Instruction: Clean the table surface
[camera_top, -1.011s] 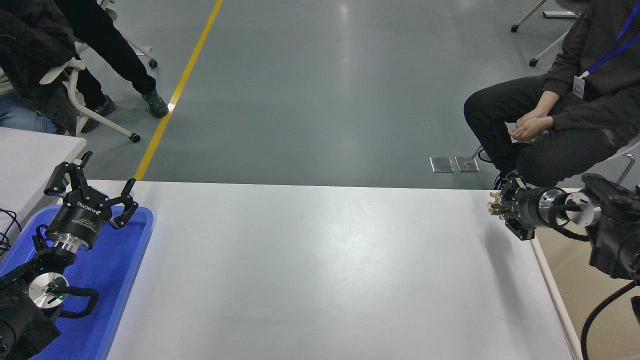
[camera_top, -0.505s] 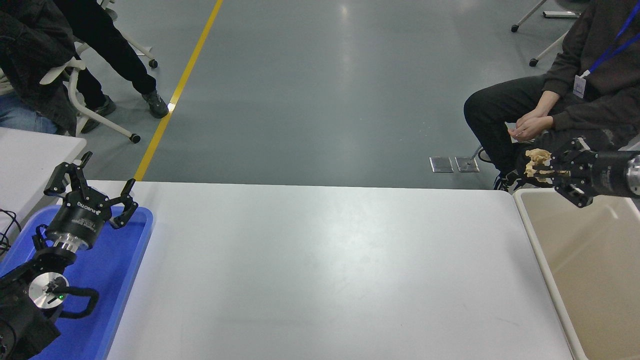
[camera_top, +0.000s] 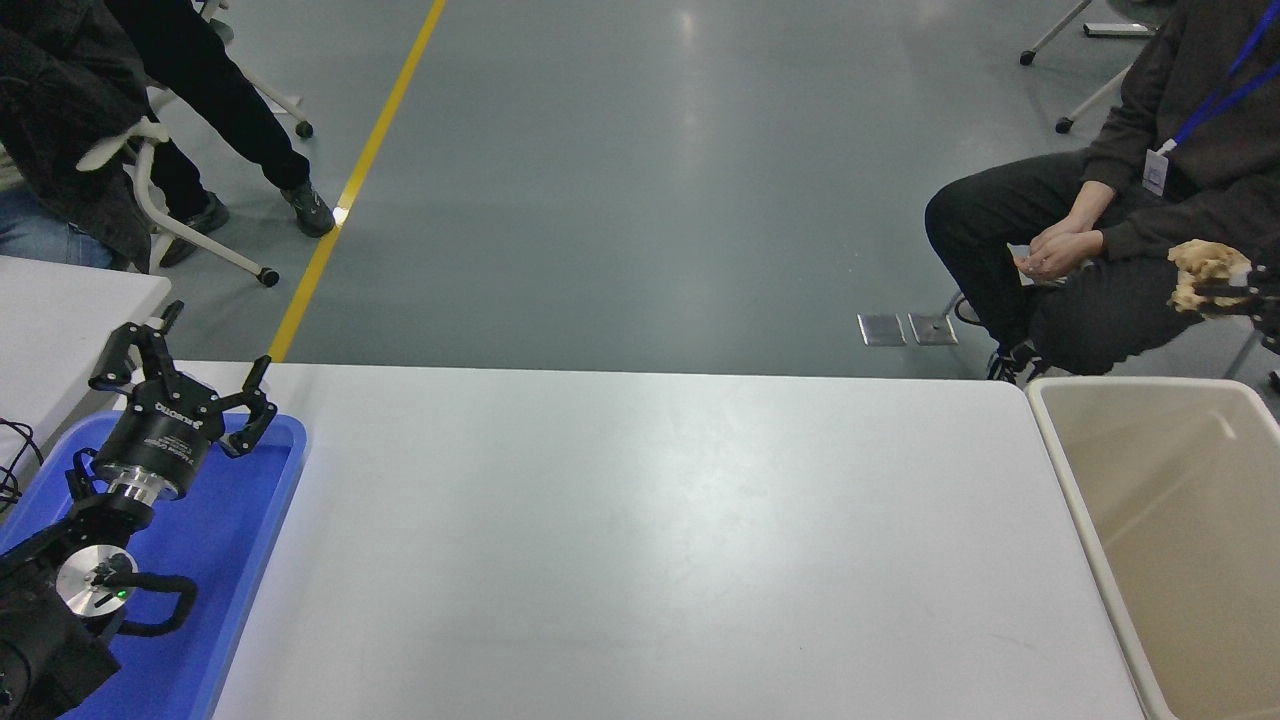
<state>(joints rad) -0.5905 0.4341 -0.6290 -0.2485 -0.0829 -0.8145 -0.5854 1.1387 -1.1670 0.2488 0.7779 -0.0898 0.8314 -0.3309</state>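
Over at the left, the left gripper (camera_top: 190, 375) is hanging above the blue tray (camera_top: 262, 500) with its fingers spread wide and nothing between them; that arm is parked at the near corner. A second white table (camera_top: 60, 300) is showing just behind it, and a person's legs (camera_top: 230, 110) are stretching out beside a white chair (camera_top: 165, 210) on the grey floor beyond.

The table (camera_top: 640, 540) is filling the middle of the room in front of me, and I am seeing nothing lying on it, only the tray at its left end.

At the right, the beige bin (camera_top: 1060, 470) is standing just beside the table's edge. High above its far rim, the right gripper (camera_top: 1235, 285) is poking in from the edge, clenched on a crumpled tan lump (camera_top: 1200, 265) that looks like scrap. A seated person (camera_top: 1130, 200) is waiting behind it, hands (camera_top: 1050, 255) folded.

To my eye the job is in its disposal step, with the tabletop looking done. The next move is calling for bringing the lump squarely over the bin's mouth, then letting go so it drops inside and not on the floor.
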